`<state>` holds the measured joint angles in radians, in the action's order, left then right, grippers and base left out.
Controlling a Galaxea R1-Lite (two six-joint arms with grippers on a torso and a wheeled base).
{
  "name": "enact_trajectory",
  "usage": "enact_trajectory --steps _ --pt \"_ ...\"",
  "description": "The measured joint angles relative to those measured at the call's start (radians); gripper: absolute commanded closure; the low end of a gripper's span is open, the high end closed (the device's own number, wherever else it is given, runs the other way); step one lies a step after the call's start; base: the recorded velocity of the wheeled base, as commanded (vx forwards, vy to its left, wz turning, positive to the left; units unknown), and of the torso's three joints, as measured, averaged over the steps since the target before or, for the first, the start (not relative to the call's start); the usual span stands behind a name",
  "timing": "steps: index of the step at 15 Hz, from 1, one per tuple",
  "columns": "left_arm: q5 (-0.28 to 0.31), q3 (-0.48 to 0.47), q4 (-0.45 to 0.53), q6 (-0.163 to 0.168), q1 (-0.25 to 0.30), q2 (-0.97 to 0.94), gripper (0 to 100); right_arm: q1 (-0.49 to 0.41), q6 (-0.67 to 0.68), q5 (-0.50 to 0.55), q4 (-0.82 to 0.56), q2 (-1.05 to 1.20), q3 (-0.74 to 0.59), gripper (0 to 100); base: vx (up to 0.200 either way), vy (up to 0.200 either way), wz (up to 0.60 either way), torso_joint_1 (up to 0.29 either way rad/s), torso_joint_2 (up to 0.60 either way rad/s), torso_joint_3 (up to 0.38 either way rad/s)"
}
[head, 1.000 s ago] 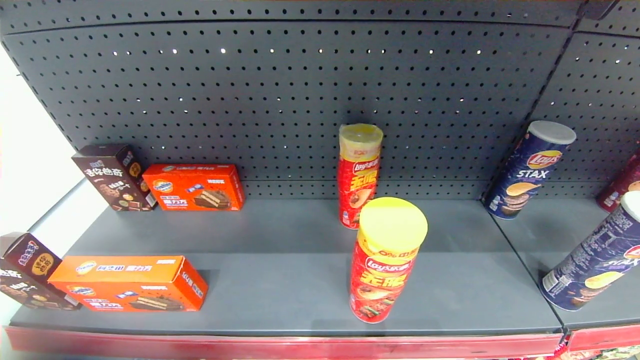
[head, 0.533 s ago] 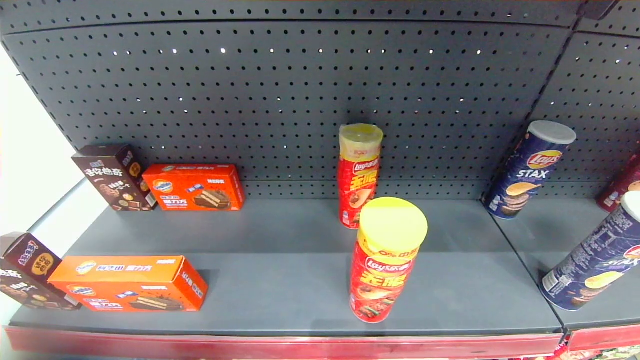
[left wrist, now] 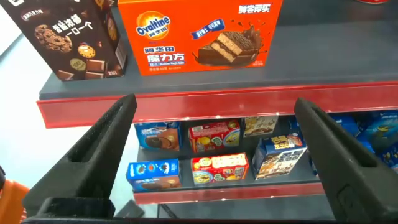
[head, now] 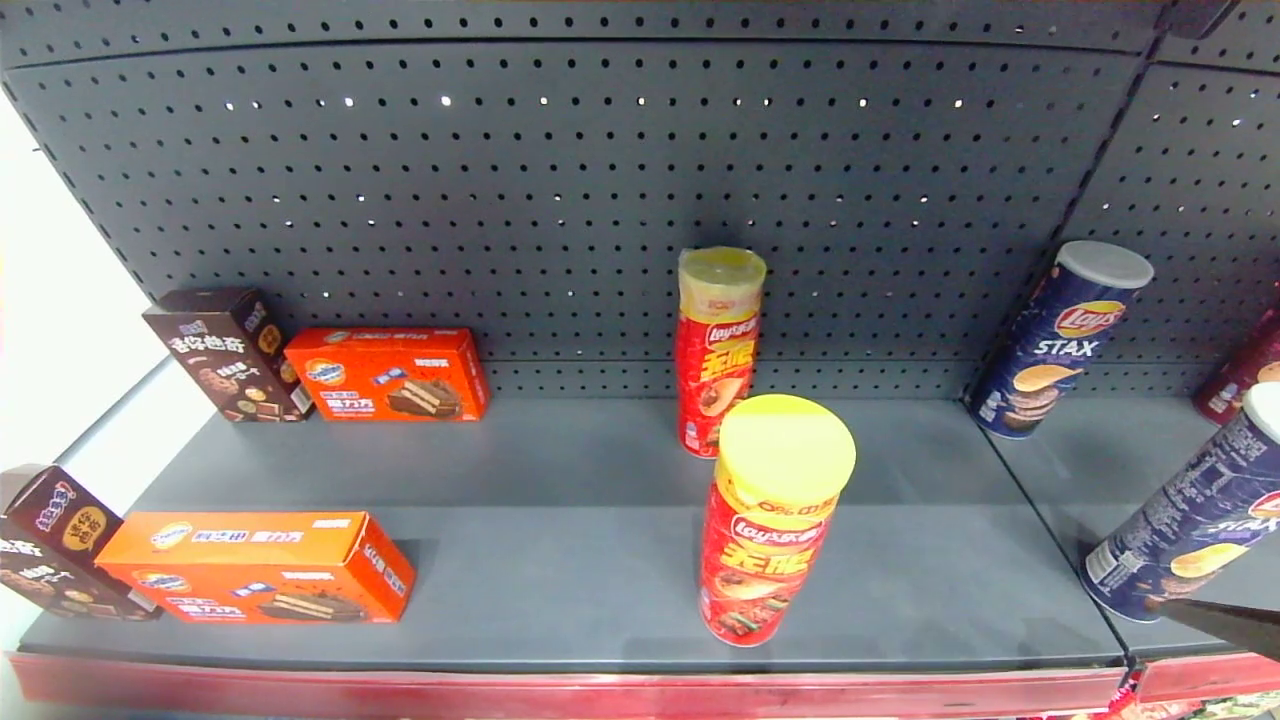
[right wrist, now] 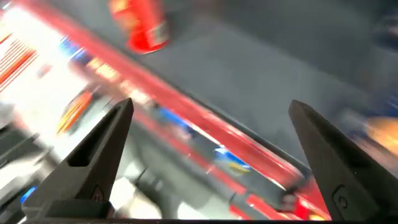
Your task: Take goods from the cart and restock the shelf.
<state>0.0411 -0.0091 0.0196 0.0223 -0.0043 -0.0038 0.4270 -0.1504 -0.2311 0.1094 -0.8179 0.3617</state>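
Shelf status, left to right.

- **Far left:** the front brown box stands at the front edge. The rear brown box stands against the pegboard back.
- **Orange boxes:** the front orange box is just beside the front brown box, and the rear orange box is just beside the rear brown box. Both orange boxes lie on a long side.
- **Left pincer:** it hangs out in front of the shelf, lower than the red edge strip. Its fingers are spread wide with nothing between them. The front orange box and front brown box are beyond it, up on the shelf and well apart from the fingers. Under them is a lower shelf stocked with small boxes.
- **Mid shelf:** the rear red can is upright at the back. The front red can is upright nearer the front edge, slightly to the right and apart from it.
- **Next bay to the right:** the rear blue can stands at the back and the front blue can near the front. A dark red can is cut off at the frame edge.
- **Right pincer:** fingers wide and empty, out in front of the red edge strip. The wrist picture is blurred. A red can stands on the shelf beyond it, well apart; I cannot tell which of the two it is.
- **Head view, lower right:** one dark finger shows just in front of the front blue can's base. I cannot tell whether they touch.
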Motion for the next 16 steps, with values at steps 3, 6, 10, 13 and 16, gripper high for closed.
enact_trajectory --steps 3,6,10,13,16 --pt "0.0 0.0 0.0 -0.001 0.0 0.0 0 0.106 -0.002 0.054 0.072 -0.191 0.056 0 0.0 0.0 0.0 0.0 0.0 0.0" --pt "0.0 0.0 -0.003 -0.002 0.0 0.0 0 0.158 -0.002 0.109 0.097 -0.347 0.151 0 0.0 0.0 0.0 0.0 0.0 0.0" --pt "0.0 0.001 -0.004 -0.003 0.0 0.001 0 0.17 -0.003 0.147 0.099 -0.487 0.254 0 0.0 0.0 0.0 0.0 0.0 0.0" --pt "0.0 0.001 -0.004 -0.003 0.0 0.001 0 0.17 -0.003 0.154 0.1 -0.564 0.312 0 0.0 0.0 0.0 0.0 0.0 0.0" --pt "0.0 0.001 -0.004 -0.003 0.0 0.001 0 0.173 -0.003 0.157 0.105 -0.632 0.37 0 0.0 0.0 0.0 0.0 0.0 0.0"
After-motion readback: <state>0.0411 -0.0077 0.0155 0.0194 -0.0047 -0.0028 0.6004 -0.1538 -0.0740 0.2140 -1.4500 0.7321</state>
